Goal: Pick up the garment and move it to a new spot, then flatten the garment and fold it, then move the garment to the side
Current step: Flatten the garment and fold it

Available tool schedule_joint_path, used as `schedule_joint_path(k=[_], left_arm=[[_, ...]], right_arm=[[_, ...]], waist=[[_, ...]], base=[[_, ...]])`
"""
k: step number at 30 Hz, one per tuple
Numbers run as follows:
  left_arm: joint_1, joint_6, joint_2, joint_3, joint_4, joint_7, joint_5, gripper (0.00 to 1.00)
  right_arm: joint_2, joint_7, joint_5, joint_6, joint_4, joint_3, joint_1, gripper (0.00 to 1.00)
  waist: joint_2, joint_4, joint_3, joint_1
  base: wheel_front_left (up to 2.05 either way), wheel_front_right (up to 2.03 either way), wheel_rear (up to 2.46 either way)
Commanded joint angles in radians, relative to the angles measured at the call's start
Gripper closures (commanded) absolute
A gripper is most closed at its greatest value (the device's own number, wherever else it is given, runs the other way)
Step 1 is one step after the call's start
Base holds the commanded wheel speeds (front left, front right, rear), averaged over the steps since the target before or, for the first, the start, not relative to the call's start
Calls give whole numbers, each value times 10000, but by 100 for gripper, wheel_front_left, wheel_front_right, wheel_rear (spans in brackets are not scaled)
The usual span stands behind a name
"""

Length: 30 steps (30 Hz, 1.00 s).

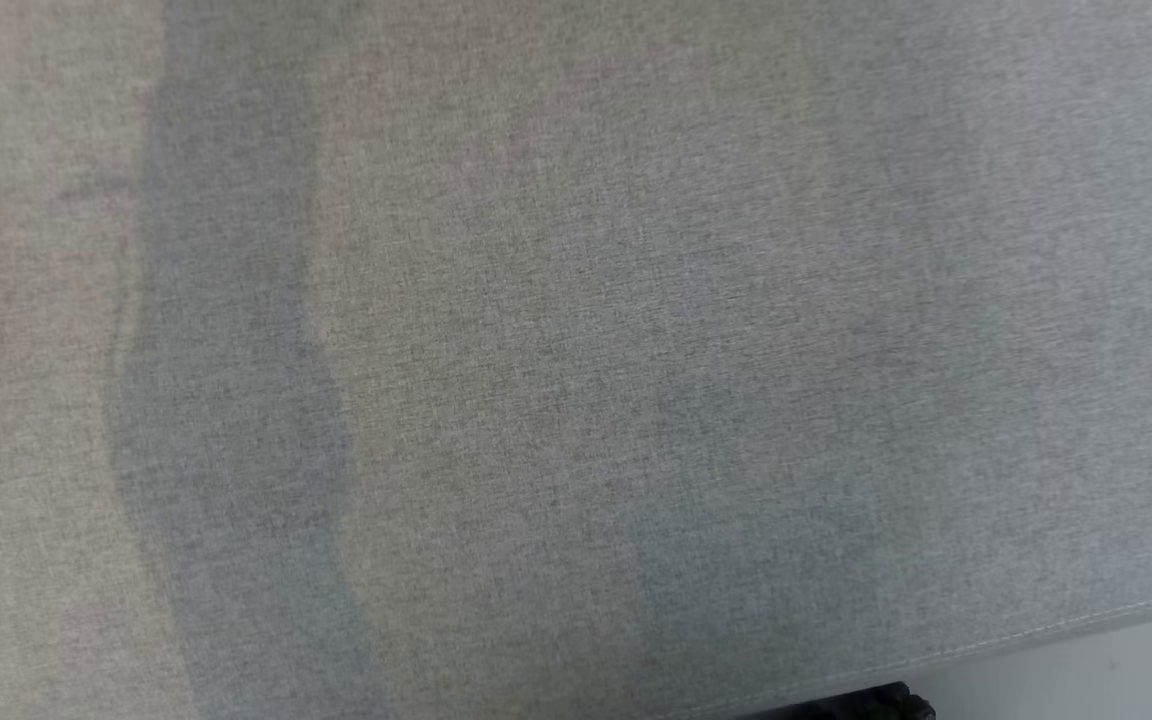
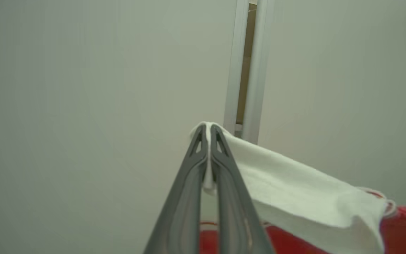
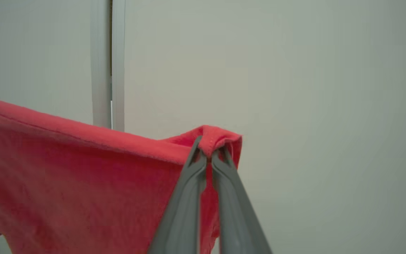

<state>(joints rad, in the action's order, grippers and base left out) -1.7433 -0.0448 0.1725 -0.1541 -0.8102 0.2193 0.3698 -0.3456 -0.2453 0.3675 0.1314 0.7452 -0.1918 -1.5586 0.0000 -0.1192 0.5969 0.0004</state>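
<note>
Pale wall (image 2: pixel 83 106) behind. Left fingers (image 2: pixel 189 183) clamp garment (image 2: pixel 294 190) white fabric; right fingers (image 3: pixel 185 197) clamp red edge.

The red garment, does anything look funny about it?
A little. The left gripper pinches a white part of the garment, while the right gripper pinches a bunched red edge. It hangs from them, not laid flat. No tear or stain shows.
</note>
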Motion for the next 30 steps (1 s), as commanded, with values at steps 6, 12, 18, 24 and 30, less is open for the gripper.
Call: schedule_joint_path(k=[6, 12, 18, 24, 30], left_arm=[[654, -367, -107, -181, -853, 453, -210, 100], [2472, -542, 21, -183, 21, 460, -724, 100], [4945, -721, 323, -213, 1018, 448, -1249, 100], [7158, -825, 692, -479, 1598, 451, -1680, 100], [9133, -847, 1068, -779, 1891, 451, -1861, 100]], right_arm=[[170, -201, 639, -13, 585, -359, 1012, 100], [171, -208, 1197, -13, 501, -859, 2670, 100], [-20, -202, 1916, -13, 777, -1727, 4001, 100], [-394, -203, 2811, -13, 1107, -3050, 4875, 100], [-876, -8, 3633, -13, 1340, -4517, 5653, 100]], waist=[[0, 393, 574, -4], [0, 594, 306, -4], [0, 772, -417, -4], [0, 970, -1249, -4], [0, 1198, -2197, -4]], base=[[0, 0, 0], [0, 0, 0], [0, 0, 0], [0, 0, 0], [0, 0, 0]])
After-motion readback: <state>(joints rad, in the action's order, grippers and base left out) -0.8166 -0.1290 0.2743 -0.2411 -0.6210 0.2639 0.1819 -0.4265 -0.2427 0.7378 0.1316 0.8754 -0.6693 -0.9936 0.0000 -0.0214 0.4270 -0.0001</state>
